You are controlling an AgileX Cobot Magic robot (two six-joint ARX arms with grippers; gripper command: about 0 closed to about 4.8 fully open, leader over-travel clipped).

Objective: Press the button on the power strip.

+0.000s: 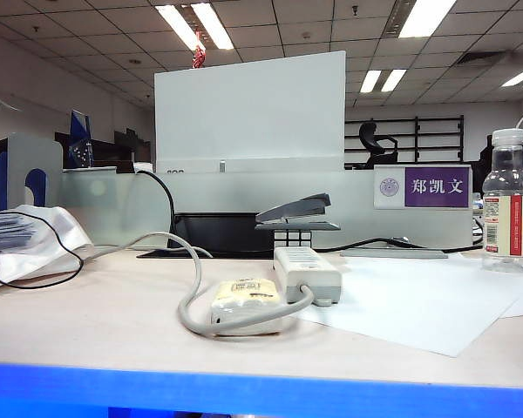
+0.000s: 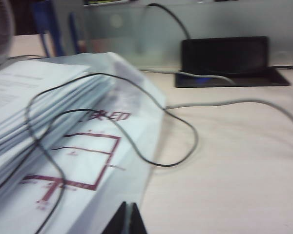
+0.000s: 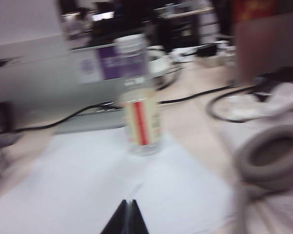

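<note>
On the pale wooden table [image 1: 87, 313] we see a white paper sheet [image 1: 427, 300], then the pale grey-white oblong power strip [image 1: 307, 272] at its left edge, thick grey cable [image 1: 192, 296] looping around a cream-yellow packet [image 1: 244, 294]. Our left gripper [image 2: 127, 219] and right gripper [image 3: 128, 218] each have fingertips together, holding nothing.

Of the left gripper [image 2: 126, 219], only two black, pointed fingertips are seen, pressed together. The right gripper [image 3: 126, 218] is shown alike: two black tapered tips, without markings.
</note>
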